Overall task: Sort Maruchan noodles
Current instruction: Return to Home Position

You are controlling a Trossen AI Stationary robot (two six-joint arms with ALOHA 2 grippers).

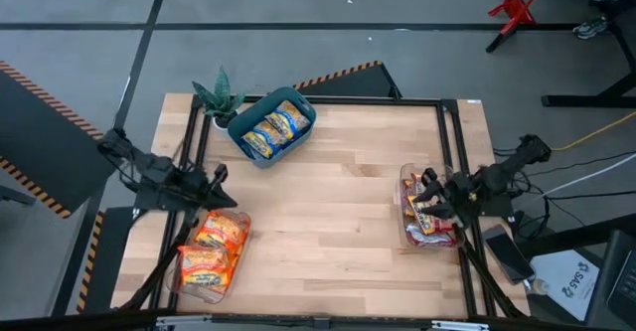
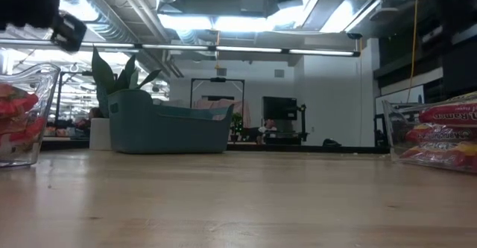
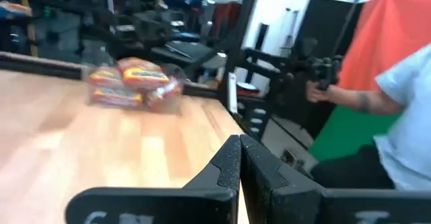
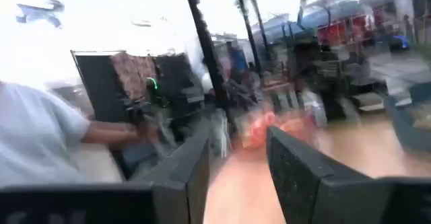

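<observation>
Bench [image 1: 338,202] carrying a teal bin [image 1: 304,122] of blue noodles [image 1: 273,130] by its far edge, left of centre, a clear tray [image 1: 211,293] of orange noodles [image 1: 214,247] at the near left corner and a second tray [image 1: 405,177] of red noodles [image 1: 429,222] at the right edge. Left gripper [image 3: 238,143], fingers pressed together and empty, hangs at the left edge; right gripper [image 4: 237,138], fingers parted and empty, hangs over the second tray.

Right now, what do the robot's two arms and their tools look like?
The left arm and right arm are both dark, thin and jointed; a yellow cable leads to the right one. The left tool has two dark, flat fingers narrowing to their tips, on a bar with pale markings. The right tool has similar dark, blocky fingers.
</observation>
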